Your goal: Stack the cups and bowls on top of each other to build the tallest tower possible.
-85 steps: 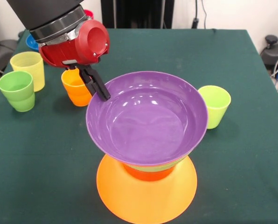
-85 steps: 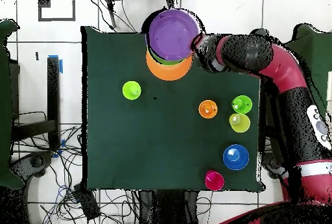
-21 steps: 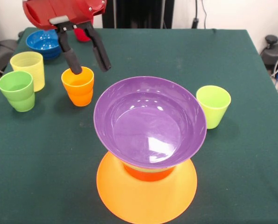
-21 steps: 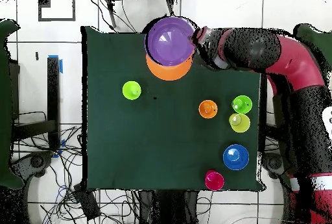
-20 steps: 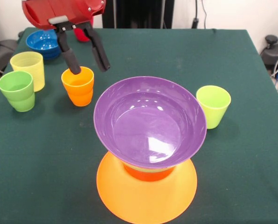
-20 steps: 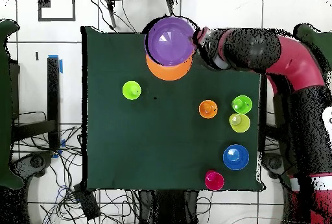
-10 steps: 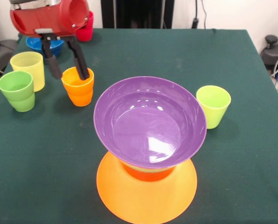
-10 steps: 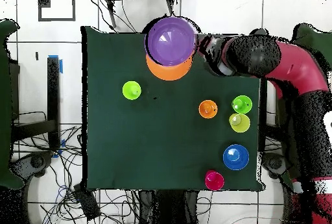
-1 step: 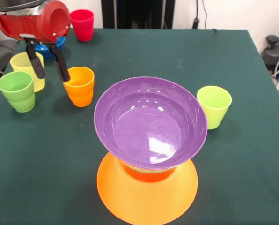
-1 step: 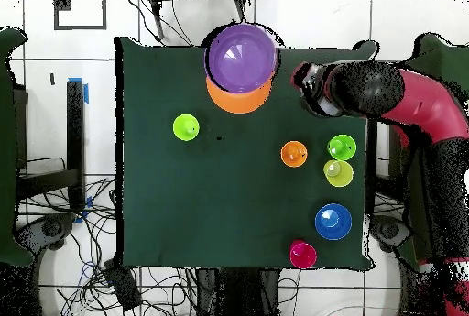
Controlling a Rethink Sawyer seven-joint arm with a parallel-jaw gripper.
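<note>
The tower (image 9: 148, 154) stands at the near edge of the table (image 9: 252, 154): a wide orange bowl (image 9: 130, 197) upside down as its base, a red-orange bowl (image 9: 146, 174) on that, a sliver of green rim, and the purple bowl (image 9: 151, 122) sitting open side up on top, tipped a little.

The gripper (image 9: 49, 71) hangs off to one side, away from the tower. Its 2 black fingers (image 9: 61, 65) are spread well apart with nothing between them. One finger hangs high up, well in front of the orange cup; the other hangs in front of the pale yellow cup (image 9: 25, 65). The gap between the fingers looks to sit over bare cloth in front of those 2 cups, not over either one.

My guess is the orange cup comes next. It stands upright, mouth up, long axis vertical, and it lies well behind the jaws. So the gripper would need to move well toward the back to reach it, then a straight drop so 1 finger goes inside the rim and 1 outside.

The green cup (image 9: 17, 90) sits in front of the yellow one. The lime cup (image 9: 214, 106) is beyond the tower, the blue bowl (image 10: 332, 222) and red cup (image 9: 82, 24) toward the back.
</note>
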